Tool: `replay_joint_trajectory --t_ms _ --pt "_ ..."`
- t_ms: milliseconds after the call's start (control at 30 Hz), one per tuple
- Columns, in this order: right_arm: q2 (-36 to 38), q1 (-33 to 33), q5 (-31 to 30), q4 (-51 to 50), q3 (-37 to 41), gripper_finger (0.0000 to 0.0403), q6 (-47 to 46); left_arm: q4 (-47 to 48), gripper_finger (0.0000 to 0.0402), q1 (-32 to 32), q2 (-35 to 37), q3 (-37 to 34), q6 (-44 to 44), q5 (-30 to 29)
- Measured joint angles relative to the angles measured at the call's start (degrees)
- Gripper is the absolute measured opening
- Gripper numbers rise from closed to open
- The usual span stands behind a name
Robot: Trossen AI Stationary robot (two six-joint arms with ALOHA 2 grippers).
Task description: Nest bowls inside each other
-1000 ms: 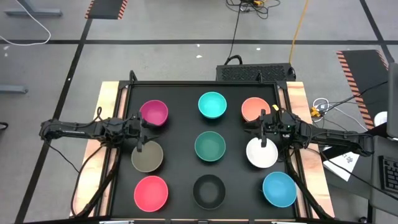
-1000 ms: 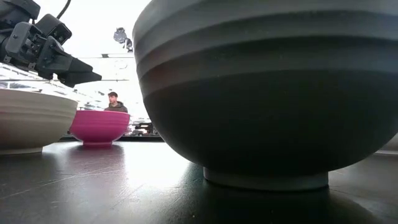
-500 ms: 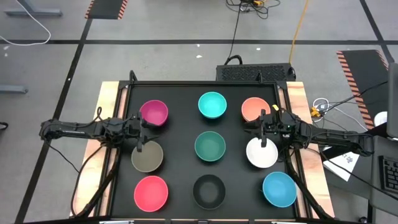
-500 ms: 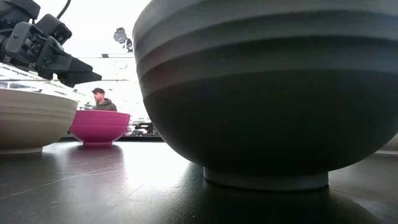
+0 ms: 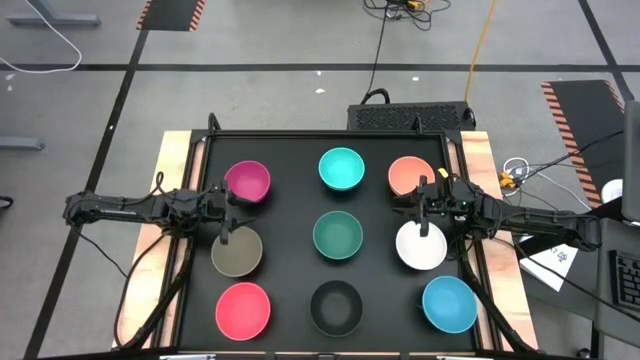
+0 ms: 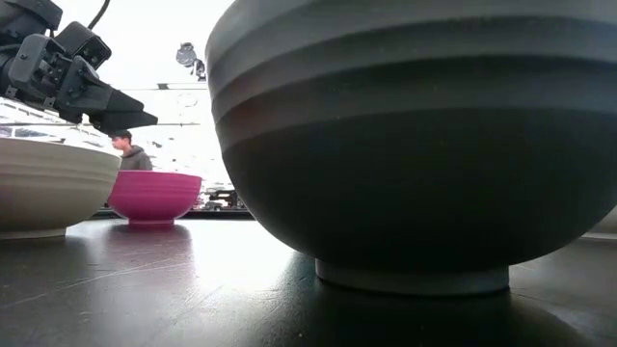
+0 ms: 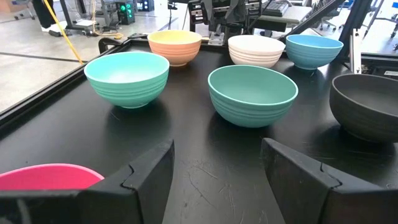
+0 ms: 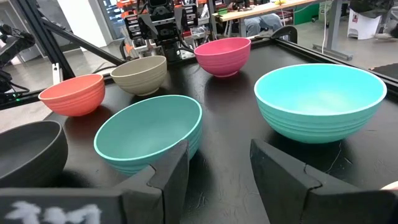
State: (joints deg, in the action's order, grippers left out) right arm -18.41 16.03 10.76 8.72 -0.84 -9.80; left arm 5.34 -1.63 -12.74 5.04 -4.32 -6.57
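Your left gripper (image 5: 226, 215) hangs with its fingers apart and nothing between them, at the desk's left side, between the magenta bowl (image 5: 247, 182) and the olive-grey bowl (image 5: 237, 251). Your right gripper (image 5: 421, 208) mirrors it on the right side, fingers likewise apart and empty, between the salmon-orange bowl (image 5: 409, 177) and the white bowl (image 5: 421, 246).

Nine bowls stand singly on the black desk (image 5: 290, 225) in three rows of three, none nested, none touching. Far row: magenta, turquoise bowl (image 5: 341, 168), salmon-orange. Middle row: olive-grey, dark green bowl (image 5: 338, 236), white. Near row: pink-red bowl (image 5: 243, 309), black bowl (image 5: 336, 306), blue bowl (image 5: 449, 304).

In the low view the black bowl fills most of the picture, upright on its foot ring; the magenta bowl sits beyond it. A person (image 6: 126, 150) shows in the room behind the desk.
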Motion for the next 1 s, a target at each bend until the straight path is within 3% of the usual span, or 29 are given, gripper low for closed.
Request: replay_joint_trajectory --t_ms 367,600,1000 --pt "0.0 0.0 0.0 0.0 0.0 0.0162 0.1 0.0 0.0244 0.0 0.0 0.0 0.0 0.0" --pt "0.0 0.0 -0.1 0.3 0.0 0.0162 7.8 0.0 0.0244 0.0 0.0 0.0 0.0 0.0" --pt "0.0 0.0 -0.2 1.2 0.0 0.0162 3.9 0.0 0.0244 0.0 0.0 0.0 0.0 0.0"
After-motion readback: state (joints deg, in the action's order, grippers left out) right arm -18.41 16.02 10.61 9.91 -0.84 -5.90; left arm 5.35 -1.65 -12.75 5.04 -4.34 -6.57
